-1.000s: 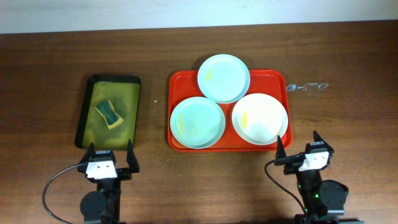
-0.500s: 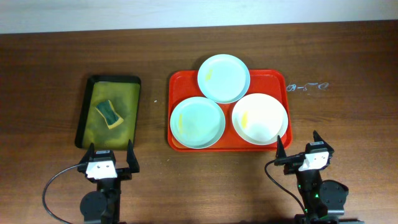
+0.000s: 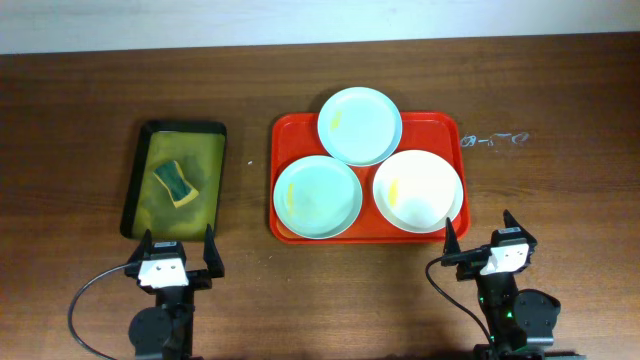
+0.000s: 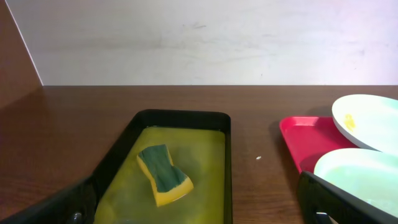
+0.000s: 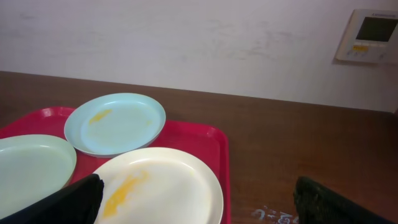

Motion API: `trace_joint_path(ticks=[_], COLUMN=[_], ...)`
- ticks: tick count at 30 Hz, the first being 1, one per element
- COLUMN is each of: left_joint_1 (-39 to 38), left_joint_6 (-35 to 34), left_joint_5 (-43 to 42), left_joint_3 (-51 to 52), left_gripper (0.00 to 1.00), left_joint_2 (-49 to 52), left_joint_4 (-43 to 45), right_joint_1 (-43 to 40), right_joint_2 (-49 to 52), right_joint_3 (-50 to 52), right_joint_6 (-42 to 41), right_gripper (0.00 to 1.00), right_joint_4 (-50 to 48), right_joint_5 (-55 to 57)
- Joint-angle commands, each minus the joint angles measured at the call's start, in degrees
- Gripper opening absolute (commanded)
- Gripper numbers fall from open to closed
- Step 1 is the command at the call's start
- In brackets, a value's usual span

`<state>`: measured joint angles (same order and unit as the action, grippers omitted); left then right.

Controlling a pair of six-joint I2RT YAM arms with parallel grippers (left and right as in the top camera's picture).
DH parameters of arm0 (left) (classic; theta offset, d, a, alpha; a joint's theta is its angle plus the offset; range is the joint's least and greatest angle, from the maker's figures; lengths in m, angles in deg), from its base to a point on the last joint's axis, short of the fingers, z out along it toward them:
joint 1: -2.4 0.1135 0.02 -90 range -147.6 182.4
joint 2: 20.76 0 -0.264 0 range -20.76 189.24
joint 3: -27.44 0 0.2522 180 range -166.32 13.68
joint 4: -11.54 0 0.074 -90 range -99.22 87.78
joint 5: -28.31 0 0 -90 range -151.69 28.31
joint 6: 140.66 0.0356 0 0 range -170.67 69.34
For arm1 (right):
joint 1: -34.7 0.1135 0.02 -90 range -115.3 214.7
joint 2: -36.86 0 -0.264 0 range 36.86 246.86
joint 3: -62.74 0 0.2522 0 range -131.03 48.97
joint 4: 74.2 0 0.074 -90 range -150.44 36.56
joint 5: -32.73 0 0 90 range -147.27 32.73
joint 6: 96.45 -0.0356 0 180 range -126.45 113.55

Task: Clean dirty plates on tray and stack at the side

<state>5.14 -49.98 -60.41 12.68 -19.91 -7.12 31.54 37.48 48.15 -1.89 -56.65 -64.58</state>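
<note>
The red tray (image 3: 288, 134) lies mid-table and holds three plates. A mint-blue plate (image 3: 360, 125) sits at the back, overlapping the tray's far rim. A second mint-blue plate (image 3: 317, 196) is front left. A creamy white plate (image 3: 418, 189) is front right. All three have yellow smears. My left gripper (image 3: 178, 247) is open and empty, near the table's front, just before the black tray. My right gripper (image 3: 478, 232) is open and empty, just before the red tray's front right corner. The right wrist view shows the white plate (image 5: 165, 190) and back plate (image 5: 115, 123).
A black tray (image 3: 213, 135) with a yellow-green bottom stands at the left and holds a yellow-green sponge (image 3: 175, 183); the sponge also shows in the left wrist view (image 4: 163, 174). White scribbles (image 3: 494, 139) mark the table right of the red tray.
</note>
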Motion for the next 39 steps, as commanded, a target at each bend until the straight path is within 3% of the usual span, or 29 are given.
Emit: trace_joint_path(ticks=[1,38,39], left_joint_1=[0.1,0.1,0.0], left_joint_6=[1.1,1.1,-1.2], left_joint_5=[-0.7,-0.5,-4.0], left_joint_3=[0.5,0.5,0.5], left_gripper=[0.99,0.99,0.99], left_joint_2=[-0.4,-0.5,-0.5], left_joint_4=[0.2,1.3,2.8], right_joint_1=[0.5,0.5,0.5], right_joint_2=[-0.3,-0.3,-0.3], right_joint_3=[0.5,0.5,0.5], right_joint_6=[-0.1,-0.1,-0.1], right_gripper=[0.98,0.98,0.99], right_joint_4=[0.0,0.0,0.0], right_joint_5=[0.5,0.5,0.5])
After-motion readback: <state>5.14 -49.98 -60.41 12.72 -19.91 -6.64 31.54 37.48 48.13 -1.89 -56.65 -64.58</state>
